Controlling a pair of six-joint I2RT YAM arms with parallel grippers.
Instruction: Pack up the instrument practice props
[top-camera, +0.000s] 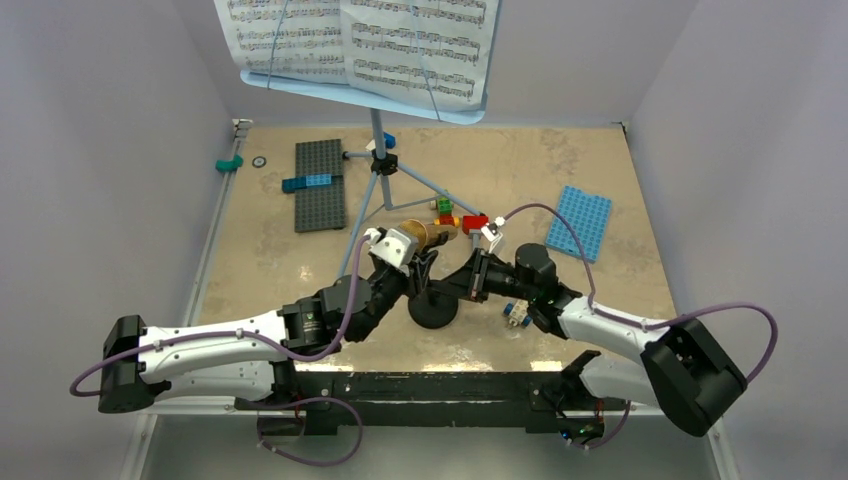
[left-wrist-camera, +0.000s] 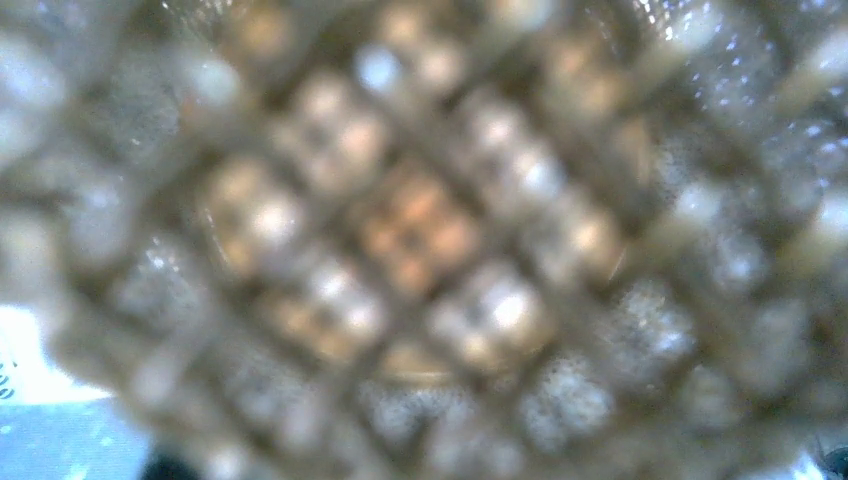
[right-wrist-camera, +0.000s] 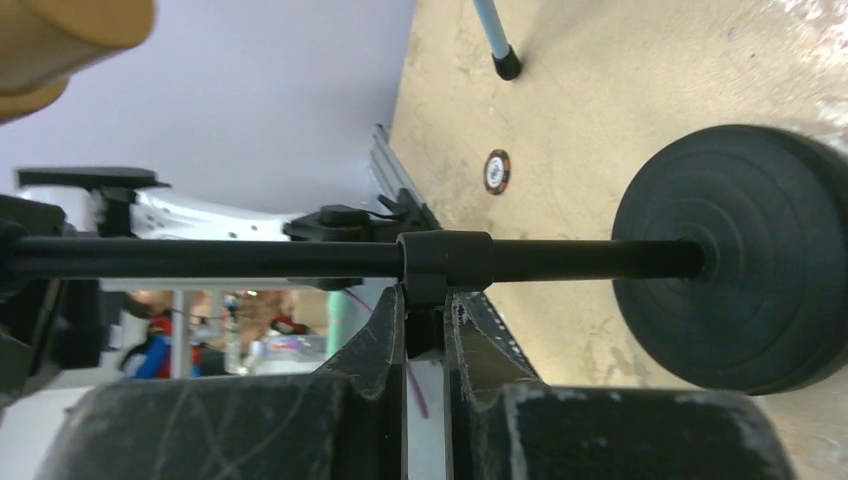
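Left arm (top-camera: 215, 350): smooth white shell links, black joint housings between them. Boxy black housing at the base end, 9 o'clock side. One black joint carries a small green mark. Lilac cable (top-camera: 349, 268) runs along the arm, with a second loop below the base at 6 o'clock.

Right arm (top-camera: 610, 330): same white shells and black joints. Large rounded black housing at 4 o'clock. Lilac cable (top-camera: 720, 306) arcs over it.

A white bracket sits at each wrist. Both arms share a black base rail (top-camera: 430, 385).

Right fingers (right-wrist-camera: 380, 350): matte black, wedge-shaped, edges scuffed pale. The black block behind them shows fine scratches.

Left fingers: not resolvable, wrist view blurred.
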